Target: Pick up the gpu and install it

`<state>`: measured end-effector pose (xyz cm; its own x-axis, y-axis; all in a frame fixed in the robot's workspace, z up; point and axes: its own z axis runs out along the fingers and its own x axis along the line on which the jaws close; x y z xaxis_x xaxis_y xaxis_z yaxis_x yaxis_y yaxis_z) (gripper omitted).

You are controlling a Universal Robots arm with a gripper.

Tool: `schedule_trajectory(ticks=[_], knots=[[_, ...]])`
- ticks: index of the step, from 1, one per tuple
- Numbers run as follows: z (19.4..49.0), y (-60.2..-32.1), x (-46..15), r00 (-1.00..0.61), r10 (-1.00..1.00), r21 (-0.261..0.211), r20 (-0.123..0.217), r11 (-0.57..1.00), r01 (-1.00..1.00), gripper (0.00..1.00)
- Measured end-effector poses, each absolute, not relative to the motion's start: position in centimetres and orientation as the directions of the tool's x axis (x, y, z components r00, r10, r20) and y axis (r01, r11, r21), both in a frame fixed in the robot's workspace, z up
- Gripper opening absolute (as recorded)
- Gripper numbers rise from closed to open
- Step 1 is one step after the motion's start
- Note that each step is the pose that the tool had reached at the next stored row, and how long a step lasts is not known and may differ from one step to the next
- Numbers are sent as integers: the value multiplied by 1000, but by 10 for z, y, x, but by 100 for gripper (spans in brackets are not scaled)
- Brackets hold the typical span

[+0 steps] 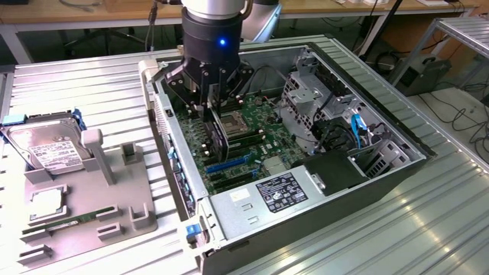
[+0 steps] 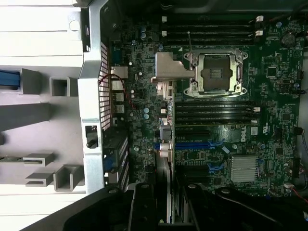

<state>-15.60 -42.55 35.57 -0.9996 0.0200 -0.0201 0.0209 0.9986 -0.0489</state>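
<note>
Clearly, in the exterior view, the gripper (image 1: pixel 216 109) hangs inside the open computer case (image 1: pixel 397 172) and is clenched on the gpu (image 1: pixel 223 140), a thin flat card with a dark face, held on edge and pointing down at the green motherboard (image 1: pixel 252 152). A blue slot (image 1: pixel 229 164) lies just beside the card's lower end, toward five o'clock. Inside the case there is also a power supply (image 1: pixel 264 197) with a white-and-black label at six o'clock, and a metal drive cage (image 1: pixel 310 97) at two o'clock. At nine o'clock from the case, a grey tray (image 1: pixel 114 212) carries a hard drive (image 1: pixel 42 146) standing in its blue frame, a square processor (image 1: pixel 47 205) and a narrow memory stick (image 1: pixel 73 223).

Next, in the wrist view, the gpu (image 2: pixel 166 192) shows edge-on, a pale metal strip between the black fingers (image 2: pixel 144 207), right above the motherboard (image 2: pixel 274 77). An empty processor socket (image 2: pixel 215 72) sits beyond it, with a finned heatsink (image 2: pixel 244 168) nearby.
</note>
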Motion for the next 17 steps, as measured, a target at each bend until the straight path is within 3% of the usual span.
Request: schedule_trajectory(ticks=[17], knots=[[349,-426,-152,-1000,20,-55,-20,998,21,27]])
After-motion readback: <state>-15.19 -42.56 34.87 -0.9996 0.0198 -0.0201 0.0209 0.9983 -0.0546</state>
